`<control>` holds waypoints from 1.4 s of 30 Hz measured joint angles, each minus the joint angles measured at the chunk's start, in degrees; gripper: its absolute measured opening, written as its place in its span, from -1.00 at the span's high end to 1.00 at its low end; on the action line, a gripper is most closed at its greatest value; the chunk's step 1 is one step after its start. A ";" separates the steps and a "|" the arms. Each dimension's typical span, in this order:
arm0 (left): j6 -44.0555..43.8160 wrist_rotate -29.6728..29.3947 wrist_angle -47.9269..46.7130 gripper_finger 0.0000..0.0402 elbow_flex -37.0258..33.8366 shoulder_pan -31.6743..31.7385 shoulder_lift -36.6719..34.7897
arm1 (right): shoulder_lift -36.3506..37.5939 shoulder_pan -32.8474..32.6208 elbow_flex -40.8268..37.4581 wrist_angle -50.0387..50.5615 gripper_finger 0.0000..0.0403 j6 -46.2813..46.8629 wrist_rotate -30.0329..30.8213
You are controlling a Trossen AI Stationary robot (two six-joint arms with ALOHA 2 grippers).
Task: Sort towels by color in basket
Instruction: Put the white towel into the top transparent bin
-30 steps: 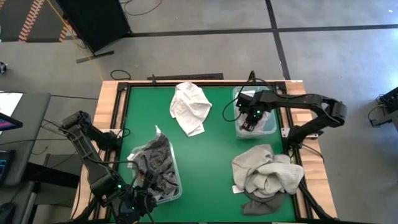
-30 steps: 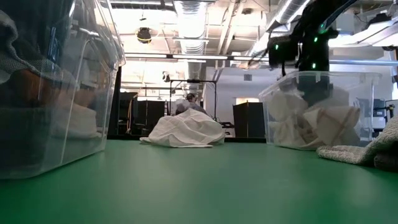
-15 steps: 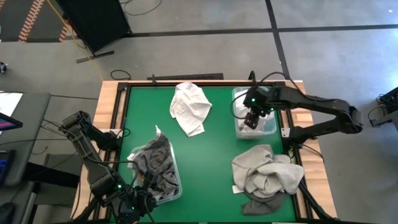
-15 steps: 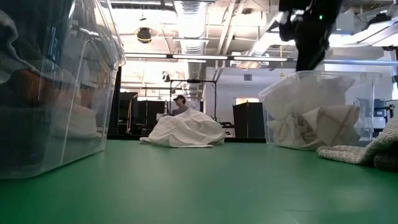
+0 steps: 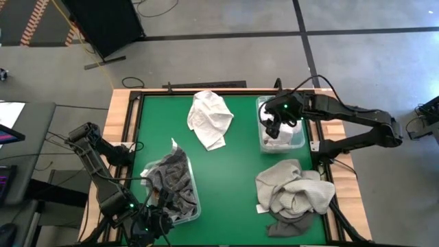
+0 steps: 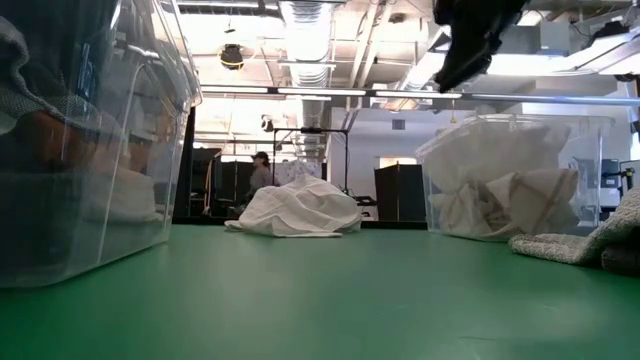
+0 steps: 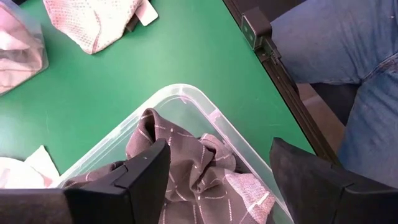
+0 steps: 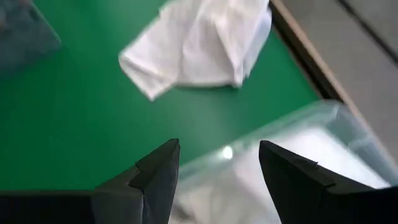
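A white towel [image 5: 209, 118] lies crumpled on the green table toward the far edge, and also shows in the right wrist view [image 8: 199, 37]. White towels [image 6: 500, 190] fill the clear right bin [image 5: 299, 140]. Dark grey checked towels [image 7: 186, 174] fill the clear left bin [image 5: 196, 206]. A heap of beige-grey and white towels [image 5: 295, 191] rests on a dark one near the right near corner. My right gripper [image 8: 217, 155] hangs open above the right bin's far left part [image 5: 273, 126]. My left gripper [image 7: 217, 165] waits open over the left bin's near end.
A person's legs in jeans [image 7: 348, 62] are beside the table's edge in the left wrist view. Another person [image 6: 262, 170] moves far behind the table. Bare green table [image 5: 236, 171] lies between the two bins and the heap.
My right gripper has risen out of the right bin, from among the white towels to above its rim, and has tipped toward the white towel on the table. The white towels have stayed in the bin. The left arm has kept still.
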State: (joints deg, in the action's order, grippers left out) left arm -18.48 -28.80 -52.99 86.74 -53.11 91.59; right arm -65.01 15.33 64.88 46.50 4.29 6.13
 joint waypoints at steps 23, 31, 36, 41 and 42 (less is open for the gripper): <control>-0.45 -0.21 0.03 -0.31 0.00 0.00 0.00 | -16.82 -3.41 0.08 -26.14 -0.24 -12.24 -0.34; -0.15 -0.21 -0.02 -0.31 0.00 0.00 0.00 | -31.11 0.94 1.85 -35.29 -0.24 -13.39 -0.63; 0.00 -0.21 -0.04 -0.31 0.00 0.00 0.00 | -39.63 3.70 7.07 -35.60 -0.24 -13.02 -2.15; 0.00 -0.20 -0.06 -0.31 0.00 0.00 0.00 | -47.47 4.59 13.14 -34.75 -0.24 -12.70 -6.43; -0.02 -0.19 -0.02 -0.31 0.00 -0.02 0.00 | -48.94 4.57 14.45 -34.45 -0.24 -12.70 -7.12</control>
State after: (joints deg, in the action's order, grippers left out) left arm -18.50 -29.00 -53.01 86.74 -53.12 91.59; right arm -113.95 19.90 79.33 12.05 -8.40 -0.99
